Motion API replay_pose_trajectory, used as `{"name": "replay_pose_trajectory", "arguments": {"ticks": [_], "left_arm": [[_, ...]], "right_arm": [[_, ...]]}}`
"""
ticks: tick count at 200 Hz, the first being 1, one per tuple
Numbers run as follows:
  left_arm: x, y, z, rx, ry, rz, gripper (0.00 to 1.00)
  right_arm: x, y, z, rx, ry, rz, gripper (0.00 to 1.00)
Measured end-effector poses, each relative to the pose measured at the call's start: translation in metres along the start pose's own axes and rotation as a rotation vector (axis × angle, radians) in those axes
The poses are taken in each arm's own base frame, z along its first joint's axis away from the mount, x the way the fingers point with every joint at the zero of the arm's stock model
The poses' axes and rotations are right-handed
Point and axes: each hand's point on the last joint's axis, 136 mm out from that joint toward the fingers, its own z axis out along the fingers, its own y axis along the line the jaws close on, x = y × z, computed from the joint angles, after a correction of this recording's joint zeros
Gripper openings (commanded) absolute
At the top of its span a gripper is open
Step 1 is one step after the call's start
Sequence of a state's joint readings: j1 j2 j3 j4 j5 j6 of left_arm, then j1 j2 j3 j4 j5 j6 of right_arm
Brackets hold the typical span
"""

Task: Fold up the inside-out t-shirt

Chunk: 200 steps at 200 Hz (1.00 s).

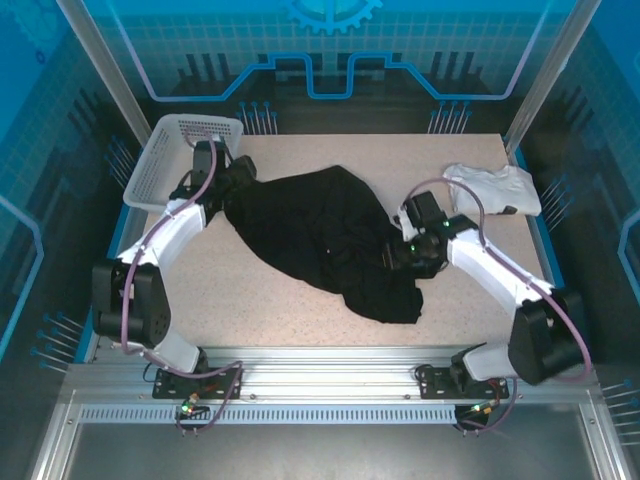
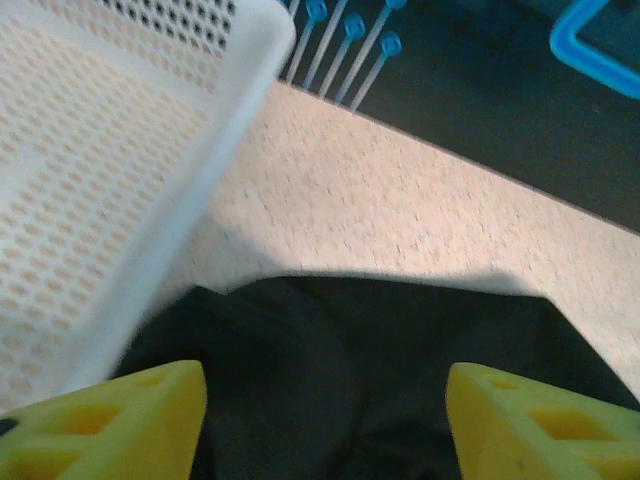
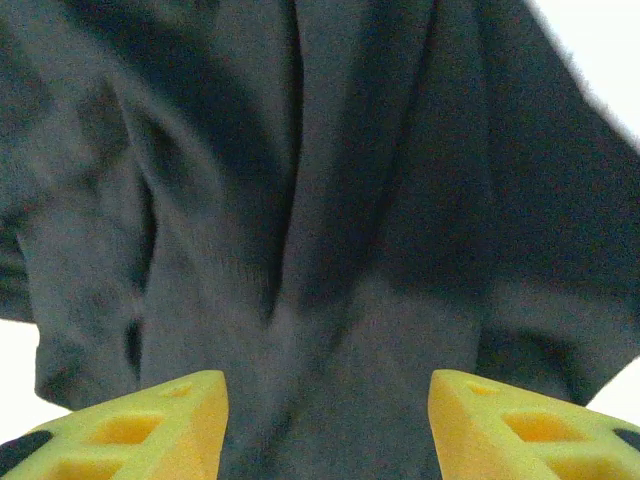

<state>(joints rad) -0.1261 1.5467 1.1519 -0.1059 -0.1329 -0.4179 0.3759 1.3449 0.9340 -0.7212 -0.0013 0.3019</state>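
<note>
The left gripper (image 2: 325,430) and right gripper (image 3: 328,430) are both open, holding nothing. The t-shirt (image 1: 320,235) lies bunched just under each. I think they should pinch only 1 layer, at the edges.

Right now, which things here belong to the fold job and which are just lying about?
Job: black t-shirt, crumpled mid-table; left gripper and right gripper, both open over it.
Lying about: white basket, far left; white garment, far right.
</note>
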Motion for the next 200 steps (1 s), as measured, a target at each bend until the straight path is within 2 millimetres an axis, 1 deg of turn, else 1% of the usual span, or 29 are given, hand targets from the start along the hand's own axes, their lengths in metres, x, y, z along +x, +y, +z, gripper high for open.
{"name": "replay_pose_trajectory", "arguments": {"ticks": [8,13,19,22,23,24,29,36,40,46,47,50,53,63,77,93,103,112,122,126,127,136,146,160,172,175,189,198,200], "left_arm": [[0.019,-0.008,-0.006,0.029,0.03,0.02,0.77],[0.035,-0.018,-0.011,0.061,0.06,0.046,0.77],[0.059,-0.035,-0.019,0.117,0.1,0.086,0.77],[0.065,-0.039,-0.021,0.131,0.109,0.096,0.78],[0.074,-0.046,-0.024,0.155,0.126,0.111,0.78],[0.074,-0.046,-0.024,0.155,0.126,0.111,0.78],[0.095,-0.065,-0.032,0.214,0.165,0.154,0.78],[0.118,-0.084,-0.041,0.284,0.204,0.205,0.79],[0.135,-0.099,-0.048,0.34,0.239,0.24,0.79],[0.152,-0.113,-0.055,0.397,0.27,0.28,0.79],[0.159,-0.119,-0.058,0.417,0.284,0.298,0.79],[0.163,-0.122,-0.06,0.429,0.291,0.305,0.78],[0.175,-0.131,-0.064,0.464,0.317,0.339,0.78],[0.197,-0.149,-0.069,0.523,0.361,0.397,0.78],[0.226,-0.17,-0.067,0.57,0.42,0.477,0.77],[0.255,-0.187,-0.053,0.594,0.477,0.55,0.7],[0.272,-0.191,-0.04,0.588,0.517,0.577,0.6],[0.286,-0.19,-0.028,0.575,0.548,0.603,0.51],[0.297,-0.186,-0.016,0.547,0.577,0.61,0.4],[0.3,-0.184,-0.012,0.539,0.584,0.619,0.33],[0.302,-0.184,-0.011,0.537,0.588,0.622,0.31],[0.308,-0.179,-0.004,0.514,0.602,0.632,0.1],[0.309,-0.176,0.001,0.492,0.607,0.636,0.0],[0.302,-0.178,0.004,0.481,0.587,0.642,0.0],[0.292,-0.183,0.003,0.482,0.555,0.637,0.0],[0.291,-0.183,0.003,0.481,0.553,0.637,0.0],[0.27,-0.188,-0.004,0.492,0.501,0.614,0.0],[0.248,-0.189,-0.014,0.506,0.451,0.573,0.0],[0.24,-0.189,-0.018,0.51,0.433,0.56,0.0]], "right_arm": [[0.016,0.0,0.005,-0.001,0.031,0.013,0.56],[0.027,0.0,0.008,0.001,0.055,0.025,0.56],[0.037,-0.002,0.012,0.007,0.079,0.036,0.56],[0.043,-0.003,0.015,0.01,0.095,0.042,0.56],[0.044,-0.003,0.015,0.012,0.099,0.045,0.56],[0.044,-0.003,0.015,0.012,0.099,0.045,0.56],[0.054,-0.006,0.018,0.02,0.123,0.061,0.56],[0.06,-0.009,0.019,0.035,0.138,0.078,0.57],[0.063,-0.012,0.019,0.045,0.142,0.089,0.57],[0.065,-0.014,0.019,0.057,0.143,0.102,0.57],[0.066,-0.015,0.019,0.06,0.143,0.106,0.57],[0.066,-0.015,0.019,0.062,0.142,0.108,0.57],[0.067,-0.016,0.019,0.066,0.141,0.114,0.57],[0.067,-0.019,0.018,0.079,0.136,0.133,0.57],[0.067,-0.023,0.019,0.092,0.132,0.16,0.57],[0.069,-0.026,0.023,0.093,0.131,0.18,0.55],[0.07,-0.025,0.029,0.079,0.136,0.191,0.51],[0.072,-0.023,0.034,0.062,0.142,0.203,0.41],[0.072,-0.019,0.04,0.038,0.145,0.205,0.27],[0.072,-0.018,0.042,0.029,0.143,0.212,0.24],[0.072,-0.017,0.042,0.027,0.144,0.213,0.2],[0.07,-0.014,0.044,0.006,0.134,0.212,0.1],[0.064,-0.012,0.044,-0.01,0.109,0.208,0.03],[0.055,-0.01,0.037,-0.022,0.064,0.195,0.0],[0.039,-0.006,0.02,-0.037,-0.018,0.169,0.0],[0.033,-0.005,0.014,-0.044,-0.045,0.16,0.0],[0.008,0.0,-0.017,-0.071,-0.174,0.131,0.0],[-0.015,0.003,-0.049,-0.092,-0.295,0.114,0.0],[-0.016,0.003,-0.052,-0.092,-0.304,0.112,0.0]]}}
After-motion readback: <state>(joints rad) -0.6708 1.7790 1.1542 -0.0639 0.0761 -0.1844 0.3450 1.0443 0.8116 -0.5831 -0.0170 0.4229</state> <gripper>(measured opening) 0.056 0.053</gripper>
